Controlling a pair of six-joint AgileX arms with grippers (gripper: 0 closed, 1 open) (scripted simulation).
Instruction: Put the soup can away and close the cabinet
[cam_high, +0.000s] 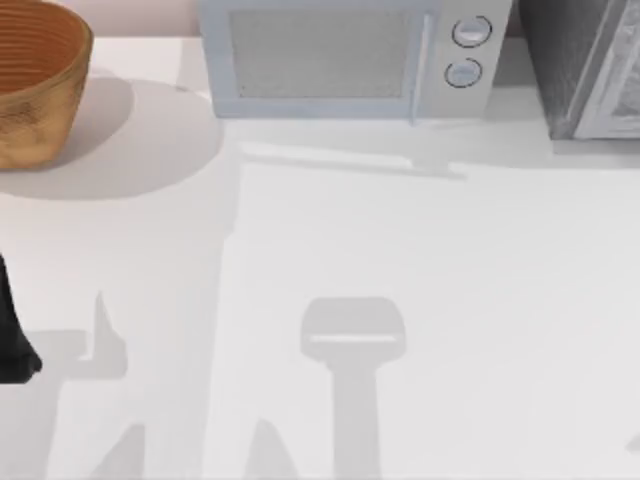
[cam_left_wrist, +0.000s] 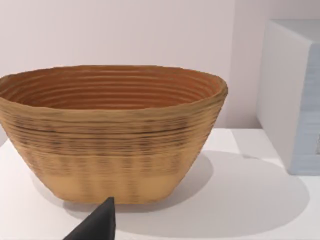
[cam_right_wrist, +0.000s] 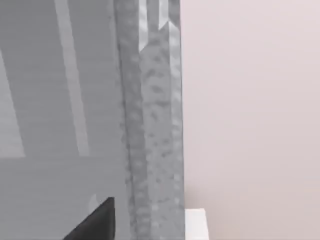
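Left end effector (cam_left_wrist: 102, 225): a dark fingertip shows at the edge of the left wrist view, aimed at the basket (cam_left_wrist: 112, 132); can't tell if it's open or closed. In the top view a black bit of the left arm (cam_high: 12, 340) sits at the counter's far-left edge, near side, well apart from the basket.

Right end effector (cam_right_wrist: 97, 222): again one dark fingertip in the right wrist view, close up vs. a grey mottled panel, prob. the cabinet (cam_right_wrist: 150, 125); state can't be told either. Beside that panel: plain pinkish wall and a small white bit of counter (cam_right_wrist: 195, 222).

Outward from there:
- Basket (cam_high: 35, 85): woven, tan outside w/ orange-brown ribbed inside, upright at far left of the counter (cam_high: 420, 300). What shows of its inside is bare.
- Microwave (cam_high: 350, 60): pale box w/ mesh door and two round knobs on its right side, far centre, just right of the basket w/ a gap between. Its white side wall (cam_left_wrist: 295, 100) shows past the basket in the left wrist view.
- Cabinet (cam_high: 585, 70): grey, far right corner, w/ a lighter framed panel at the edge.

Soup can: can't place it from these views.

Arm shadows fall on the near half of the counter.
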